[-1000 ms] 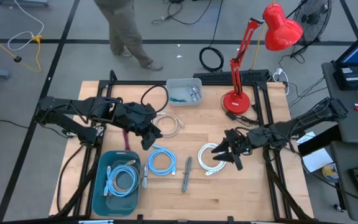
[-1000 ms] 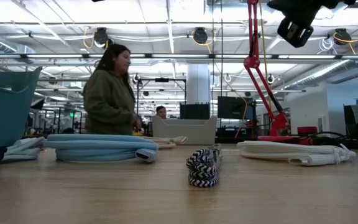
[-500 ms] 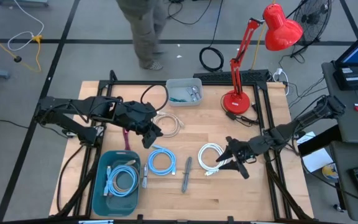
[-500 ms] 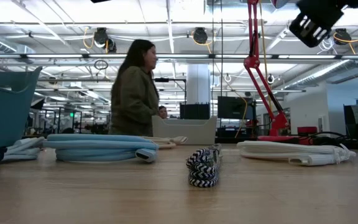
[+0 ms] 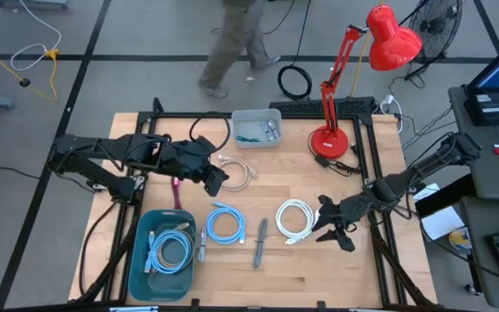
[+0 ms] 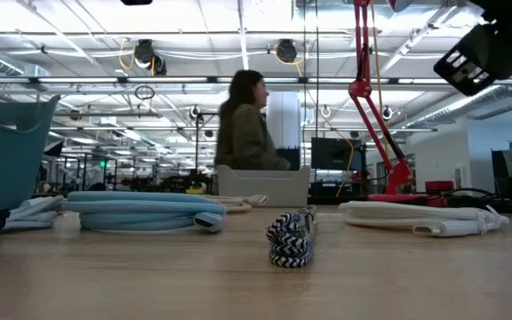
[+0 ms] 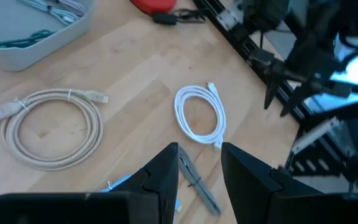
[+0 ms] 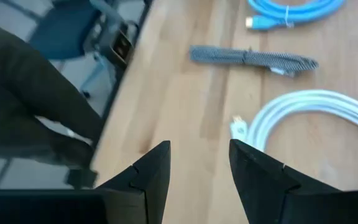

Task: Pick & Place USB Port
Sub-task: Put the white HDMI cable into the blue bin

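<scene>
The white coiled cable (image 5: 294, 218) lies flat on the desk (image 5: 353, 260) toward your right, with its plug ends poking out on the near side, and it looks like the piece the right arm is lined up for. Your right claw (image 5: 333, 230) hangs just beside the coil's outer edge, fingers spread with nothing between them; the right wrist view shows the white loop (image 8: 316, 124) ahead of the fingers (image 8: 151, 171) and off to one side, so centre over one strand of the loop before you descend. Straddle a single side of the coil rather than the whole ring, and come down square so one finger slips inside the loop and the other outside. The teal bin (image 5: 165, 254), already holding a pale blue cable (image 5: 170, 251), is probably the drop point and sits well apart, across the desk. The blue coil (image 5: 224, 224) and the dark braided cable (image 5: 261, 242) lie between, so carry high. Your left claw (image 5: 216, 179) waits over the beige coil (image 5: 239, 172), fingers parted and empty; keep it clear.
</scene>
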You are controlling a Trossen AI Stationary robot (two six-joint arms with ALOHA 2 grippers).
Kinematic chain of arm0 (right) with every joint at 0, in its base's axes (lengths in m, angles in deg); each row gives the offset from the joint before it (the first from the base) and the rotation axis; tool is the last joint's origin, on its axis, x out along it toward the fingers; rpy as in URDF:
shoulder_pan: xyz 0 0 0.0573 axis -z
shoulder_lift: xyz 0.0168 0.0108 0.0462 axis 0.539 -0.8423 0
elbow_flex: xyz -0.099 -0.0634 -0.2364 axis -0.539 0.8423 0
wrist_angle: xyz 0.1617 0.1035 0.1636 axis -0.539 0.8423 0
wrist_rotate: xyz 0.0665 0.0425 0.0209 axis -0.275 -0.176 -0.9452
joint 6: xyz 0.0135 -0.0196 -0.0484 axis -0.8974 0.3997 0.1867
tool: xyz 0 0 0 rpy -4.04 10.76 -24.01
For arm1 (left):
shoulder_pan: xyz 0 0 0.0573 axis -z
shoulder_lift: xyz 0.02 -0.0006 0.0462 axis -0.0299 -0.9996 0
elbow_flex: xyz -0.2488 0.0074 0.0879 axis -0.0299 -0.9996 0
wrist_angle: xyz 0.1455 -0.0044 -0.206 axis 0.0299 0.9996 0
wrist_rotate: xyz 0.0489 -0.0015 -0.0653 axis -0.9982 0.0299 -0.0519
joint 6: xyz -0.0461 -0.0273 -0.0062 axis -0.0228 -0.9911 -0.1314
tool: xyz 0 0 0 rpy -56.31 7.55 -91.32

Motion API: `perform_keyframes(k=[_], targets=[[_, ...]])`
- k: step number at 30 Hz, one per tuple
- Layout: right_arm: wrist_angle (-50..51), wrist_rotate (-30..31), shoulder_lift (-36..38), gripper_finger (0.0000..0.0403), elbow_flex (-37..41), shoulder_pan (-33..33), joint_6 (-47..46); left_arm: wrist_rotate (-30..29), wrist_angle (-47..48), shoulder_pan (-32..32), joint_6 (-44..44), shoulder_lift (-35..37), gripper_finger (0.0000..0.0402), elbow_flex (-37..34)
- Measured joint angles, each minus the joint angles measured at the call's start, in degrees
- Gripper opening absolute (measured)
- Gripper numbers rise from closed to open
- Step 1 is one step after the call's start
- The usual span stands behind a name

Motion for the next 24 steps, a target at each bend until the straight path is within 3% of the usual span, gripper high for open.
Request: perform_keyframes(k=[13,24], targets=[[5.6,0.24,-6.96,0.0155,0.0,0.01,7.14,-7.71,-1.13,4.64,-6.9,-1.4,0.0124,0.0],[7.1,0.4,-13.11,0.0155,-0.04,0.71,11.76,-6.81,-5.55,7.5,-7.81,-6.79,0.0124,0.02]])
